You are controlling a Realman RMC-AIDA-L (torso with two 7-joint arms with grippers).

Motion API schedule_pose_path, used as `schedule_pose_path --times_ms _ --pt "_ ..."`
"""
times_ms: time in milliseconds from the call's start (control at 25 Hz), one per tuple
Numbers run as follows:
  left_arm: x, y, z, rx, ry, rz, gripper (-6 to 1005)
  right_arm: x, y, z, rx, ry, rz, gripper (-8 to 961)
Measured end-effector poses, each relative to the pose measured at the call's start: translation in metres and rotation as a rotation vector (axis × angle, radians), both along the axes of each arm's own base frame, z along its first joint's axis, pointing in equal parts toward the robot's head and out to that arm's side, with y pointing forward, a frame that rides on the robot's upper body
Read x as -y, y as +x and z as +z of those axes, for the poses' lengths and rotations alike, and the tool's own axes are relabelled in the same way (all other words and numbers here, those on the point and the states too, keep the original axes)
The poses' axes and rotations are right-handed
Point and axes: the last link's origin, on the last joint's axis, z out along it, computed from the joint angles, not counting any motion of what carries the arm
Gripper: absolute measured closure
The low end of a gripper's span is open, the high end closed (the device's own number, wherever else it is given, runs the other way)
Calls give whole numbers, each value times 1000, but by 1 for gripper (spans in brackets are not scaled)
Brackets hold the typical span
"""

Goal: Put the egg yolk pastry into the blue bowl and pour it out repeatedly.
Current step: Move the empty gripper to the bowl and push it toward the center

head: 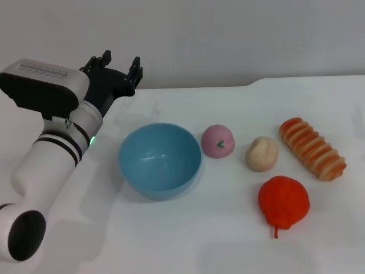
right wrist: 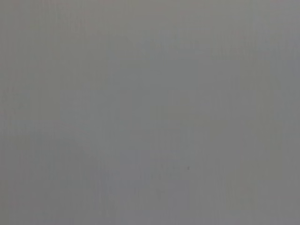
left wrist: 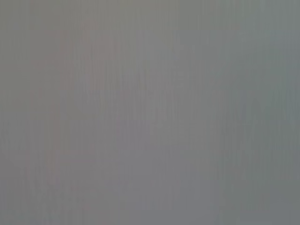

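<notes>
The egg yolk pastry (head: 262,153) lies on the white table (head: 228,240) between the pink dome (head: 218,141) and the striped bread roll (head: 312,148), well right of the upright blue bowl (head: 159,160). A red fruit (head: 283,202) sits just in front of it. The left gripper (head: 120,60) hovers beyond the bowl's far left, fingers spread and holding nothing.
</notes>
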Motion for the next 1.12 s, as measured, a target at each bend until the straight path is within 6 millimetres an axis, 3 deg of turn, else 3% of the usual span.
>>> schedule_pose_path --times_ms 800,1120 --pt "-3 8 -3 21 -69 32 398 2 3 -2 -4 -4 -12 461" --pt "-25 12 30 13 -224 188 399 3 4 -2 -1 -4 -17 461"
